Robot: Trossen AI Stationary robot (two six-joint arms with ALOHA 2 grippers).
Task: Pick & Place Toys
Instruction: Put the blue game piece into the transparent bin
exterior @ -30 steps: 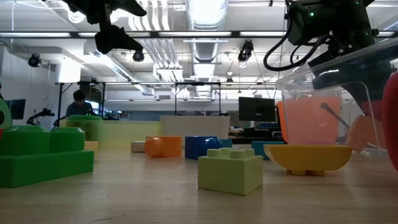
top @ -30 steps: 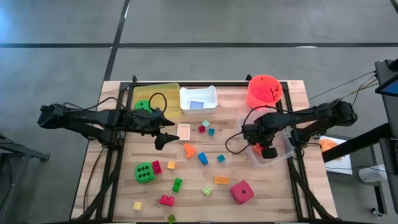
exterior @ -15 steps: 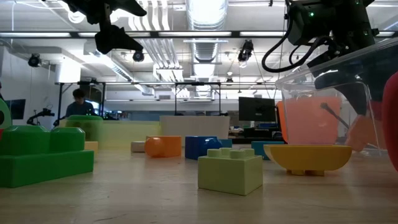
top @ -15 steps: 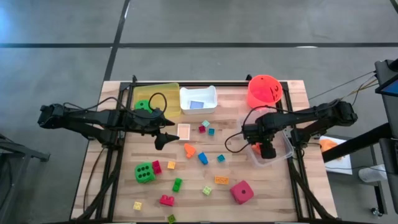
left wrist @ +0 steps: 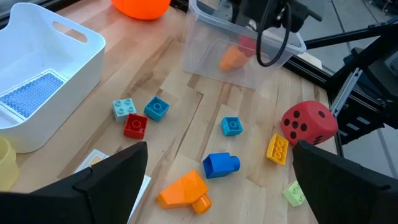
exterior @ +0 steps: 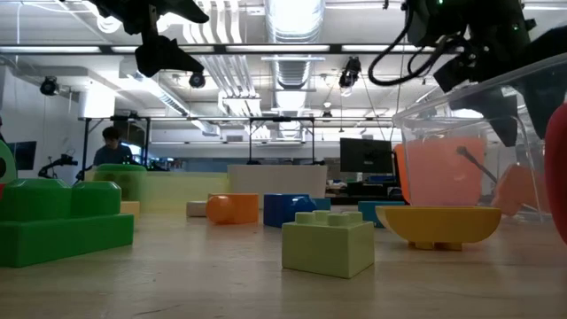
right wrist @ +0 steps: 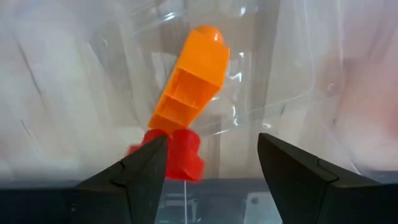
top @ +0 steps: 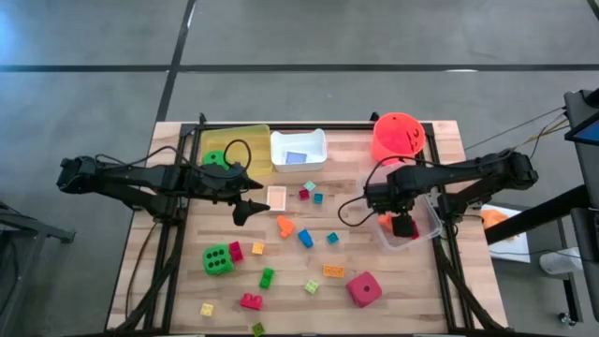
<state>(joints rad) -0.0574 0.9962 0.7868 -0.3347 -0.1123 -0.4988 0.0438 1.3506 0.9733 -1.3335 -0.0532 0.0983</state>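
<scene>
since the red brick (right wrist: 176,154) sits between the spread fingers of the right gripper (right wrist: 205,168) with a gap on one side, low inside the clear tray (top: 426,221), the step in hand looks like a release, and doing it well means letting the jaws part fully before lifting. the brick appears blurred in the right wrist view, so whether it touches the tray floor yet i cannot tell. beside it an orange brick (right wrist: 189,78) lies on the tray bottom. the gripper holds nothing firmly that i can see. a straight upward withdrawal suits best, because the tray walls stand close around the fingers and a sideways pull could drag or tip the tray.

beyond the tray, many toys wait on the table (top: 449,281): a pink-red die (top: 364,288), a green die (top: 218,259), an orange piece (top: 284,225) and a blue brick (top: 305,238). the left gripper (top: 251,208) hovers wide open and empty near a flat card (top: 277,197).
</scene>
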